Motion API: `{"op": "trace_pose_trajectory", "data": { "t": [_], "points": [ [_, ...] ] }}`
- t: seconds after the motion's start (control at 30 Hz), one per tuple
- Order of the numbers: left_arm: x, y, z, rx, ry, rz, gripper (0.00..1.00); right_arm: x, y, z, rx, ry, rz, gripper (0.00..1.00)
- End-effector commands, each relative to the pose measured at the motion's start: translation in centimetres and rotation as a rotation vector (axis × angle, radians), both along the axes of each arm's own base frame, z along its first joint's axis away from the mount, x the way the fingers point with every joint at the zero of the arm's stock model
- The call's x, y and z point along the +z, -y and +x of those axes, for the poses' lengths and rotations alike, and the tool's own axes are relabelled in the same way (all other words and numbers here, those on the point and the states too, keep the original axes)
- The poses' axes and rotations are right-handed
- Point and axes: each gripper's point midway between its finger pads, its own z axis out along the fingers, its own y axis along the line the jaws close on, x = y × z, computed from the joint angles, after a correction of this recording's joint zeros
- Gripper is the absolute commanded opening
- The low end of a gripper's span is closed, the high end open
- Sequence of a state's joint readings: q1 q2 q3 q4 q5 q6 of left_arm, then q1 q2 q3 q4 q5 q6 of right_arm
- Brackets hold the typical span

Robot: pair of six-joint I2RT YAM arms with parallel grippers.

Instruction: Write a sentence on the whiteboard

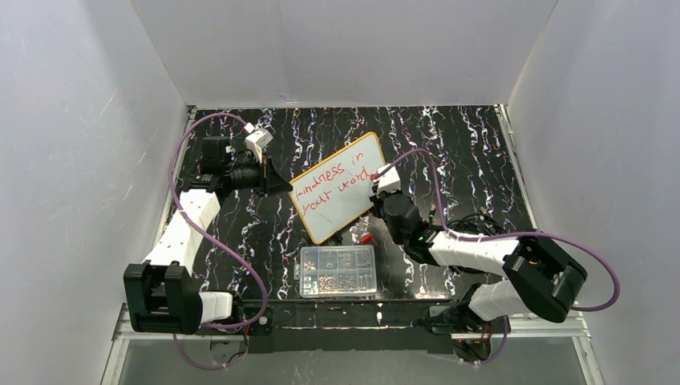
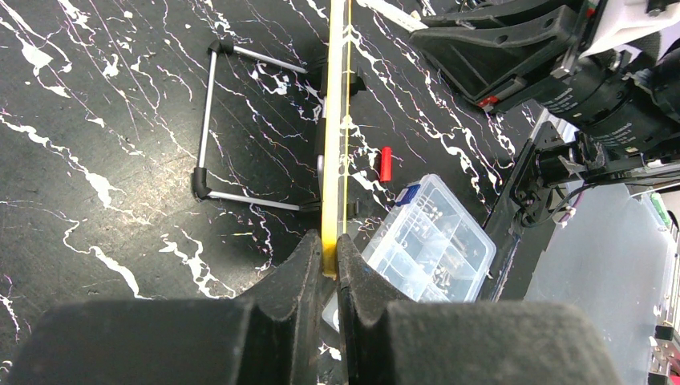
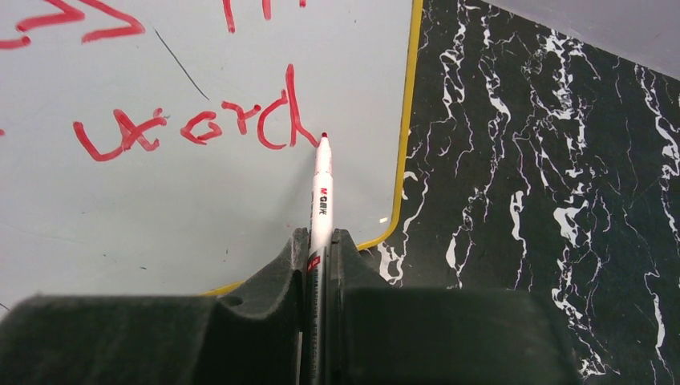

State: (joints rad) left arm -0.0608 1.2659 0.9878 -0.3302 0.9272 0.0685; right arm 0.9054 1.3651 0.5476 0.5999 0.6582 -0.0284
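The whiteboard (image 1: pixel 346 215) lies tilted at the middle of the black marbled table, white with a yellow rim. On it is the sentence (image 1: pixel 333 180) in red, in two lines, the lower ending in "word" (image 3: pixel 200 128). My left gripper (image 1: pixel 285 186) is shut on the board's left edge; in the left wrist view the yellow rim (image 2: pixel 335 160) runs edge-on into the gripper (image 2: pixel 329 261). My right gripper (image 3: pixel 321 241) is shut on a white marker (image 3: pixel 321 192), whose red tip sits just right of the "d". From above, the right gripper (image 1: pixel 375 186) is at the board's right side.
A clear plastic compartment box (image 1: pixel 338 271) with small parts lies near the front edge, also in the left wrist view (image 2: pixel 429 241). A red cap (image 1: pixel 366 238) lies between box and board. Wire stand legs (image 2: pixel 204 120) stick out behind the board. White walls enclose the table.
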Motion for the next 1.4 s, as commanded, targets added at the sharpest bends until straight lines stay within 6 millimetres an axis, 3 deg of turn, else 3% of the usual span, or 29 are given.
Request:
{"op": "trace_pose_trajectory", "data": {
  "t": [0.0, 0.67, 0.97, 1.37],
  "points": [
    [1.4, 0.4, -0.9, -0.036, 0.052, -0.022, 0.00, 4.0, -0.1, 0.6, -0.019, 0.092, 0.089, 0.01],
    [1.3, 0.4, -0.9, -0.038, 0.050, -0.024, 0.00, 5.1, -1.5, 2.7, 0.013, 0.135, 0.079, 0.01],
    [1.3, 0.4, -0.9, -0.038, 0.049, -0.024, 0.00, 4.0, -2.2, 1.8, 0.079, 0.101, 0.058, 0.01],
    [1.3, 0.4, -0.9, -0.037, 0.048, -0.025, 0.00, 1.8, -1.0, 0.3, 0.056, 0.046, 0.033, 0.01]
  ]
}}
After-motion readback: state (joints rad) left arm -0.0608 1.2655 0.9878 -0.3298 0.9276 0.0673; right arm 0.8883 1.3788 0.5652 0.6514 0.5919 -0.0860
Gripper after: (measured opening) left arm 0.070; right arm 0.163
